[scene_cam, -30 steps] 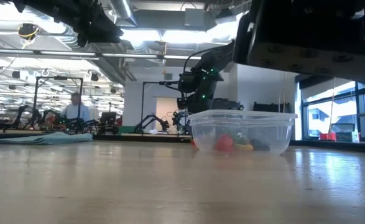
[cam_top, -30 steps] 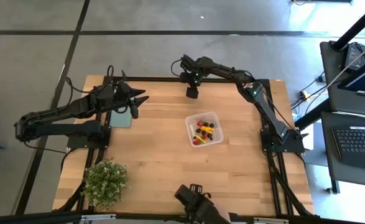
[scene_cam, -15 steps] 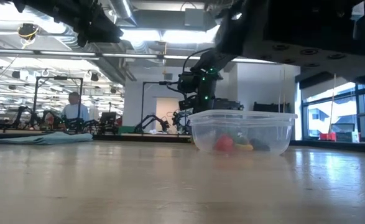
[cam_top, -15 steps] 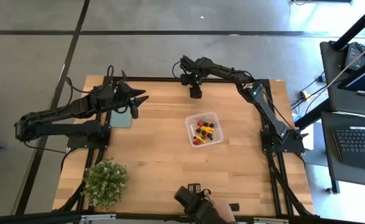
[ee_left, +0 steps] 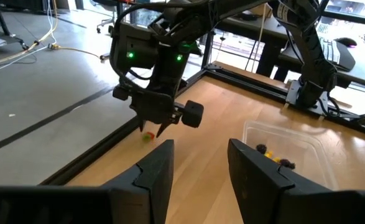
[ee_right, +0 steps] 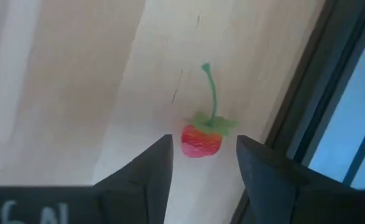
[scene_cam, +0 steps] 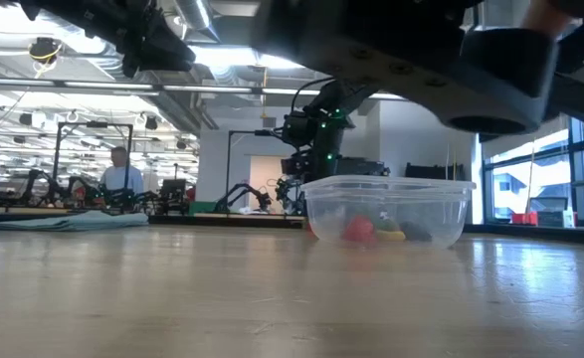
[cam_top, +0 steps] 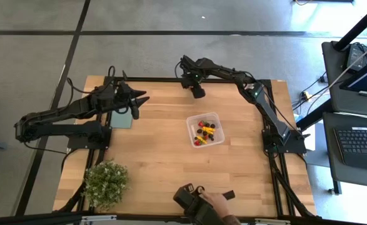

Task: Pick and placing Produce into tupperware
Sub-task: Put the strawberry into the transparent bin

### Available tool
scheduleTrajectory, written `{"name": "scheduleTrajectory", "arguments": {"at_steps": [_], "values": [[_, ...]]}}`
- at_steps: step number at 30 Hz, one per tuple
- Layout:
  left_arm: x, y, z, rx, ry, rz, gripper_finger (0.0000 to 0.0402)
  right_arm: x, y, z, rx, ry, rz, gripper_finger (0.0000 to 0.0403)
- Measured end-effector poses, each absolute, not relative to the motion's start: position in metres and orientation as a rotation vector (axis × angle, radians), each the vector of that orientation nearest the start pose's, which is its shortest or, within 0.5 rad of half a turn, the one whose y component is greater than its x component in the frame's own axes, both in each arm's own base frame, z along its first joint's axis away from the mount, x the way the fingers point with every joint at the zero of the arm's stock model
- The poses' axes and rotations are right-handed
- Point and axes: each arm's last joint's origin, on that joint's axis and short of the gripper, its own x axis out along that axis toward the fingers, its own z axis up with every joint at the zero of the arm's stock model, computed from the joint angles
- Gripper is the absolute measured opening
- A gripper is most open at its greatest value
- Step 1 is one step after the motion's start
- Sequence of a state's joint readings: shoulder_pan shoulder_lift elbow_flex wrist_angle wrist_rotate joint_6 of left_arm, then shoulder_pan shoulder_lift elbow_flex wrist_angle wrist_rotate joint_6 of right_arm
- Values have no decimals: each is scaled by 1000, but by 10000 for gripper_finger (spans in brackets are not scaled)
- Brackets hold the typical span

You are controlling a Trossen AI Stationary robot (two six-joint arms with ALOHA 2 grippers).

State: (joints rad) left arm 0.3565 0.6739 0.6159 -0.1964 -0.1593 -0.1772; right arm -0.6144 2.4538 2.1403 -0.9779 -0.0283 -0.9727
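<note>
The clear tupperware (cam_top: 205, 130) stands mid-table with several pieces of produce (cam_top: 202, 131) in it, red, yellow and dark. One small red piece with a green stem (ee_right: 201, 140) lies on the wood by the table's far edge. My right gripper (ee_right: 202, 148) points down over it, open, with one finger on each side and a gap to both. In the left wrist view the same piece (ee_left: 147, 135) shows just below that gripper (ee_left: 160, 127). My left gripper (ee_left: 198, 155) hovers open above the table's left part, with nothing between its fingers.
A black frame rail (cam_top: 170, 80) runs along the far edge, right beside the red piece. A flat teal rectangle (cam_top: 122, 119) lies under my left arm. A potted plant (cam_top: 106, 183) stands at the near left. A person's hand with a dark object (cam_top: 202, 203) is at the near edge.
My right gripper has rolled about the line it points along while staying over the table's far edge. At the near edge the person's hand has shifted the dark object, which now covers more of the top of the low view.
</note>
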Motion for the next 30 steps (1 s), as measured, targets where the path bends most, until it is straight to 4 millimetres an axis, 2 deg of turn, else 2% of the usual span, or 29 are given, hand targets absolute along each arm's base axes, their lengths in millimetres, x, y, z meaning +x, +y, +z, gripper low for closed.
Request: {"name": "scheduleTrajectory", "arguments": {"at_steps": [5, 15, 19, 26, 30], "values": [[144, 58, 289, -197, 216, 535, 143, 411, -285, 154, -517, 1338, 241, 180], [144, 58, 289, -195, 217, 534, 143, 414, -281, 142, -529, 1328, 244, 177], [143, 58, 289, -195, 219, 534, 143, 413, -280, 139, -527, 1330, 246, 161], [143, 58, 288, -196, 224, 535, 143, 413, -280, 139, -528, 1339, 242, 110], [143, 58, 288, -196, 224, 535, 143, 414, -279, 139, -543, 1365, 221, 107]]}}
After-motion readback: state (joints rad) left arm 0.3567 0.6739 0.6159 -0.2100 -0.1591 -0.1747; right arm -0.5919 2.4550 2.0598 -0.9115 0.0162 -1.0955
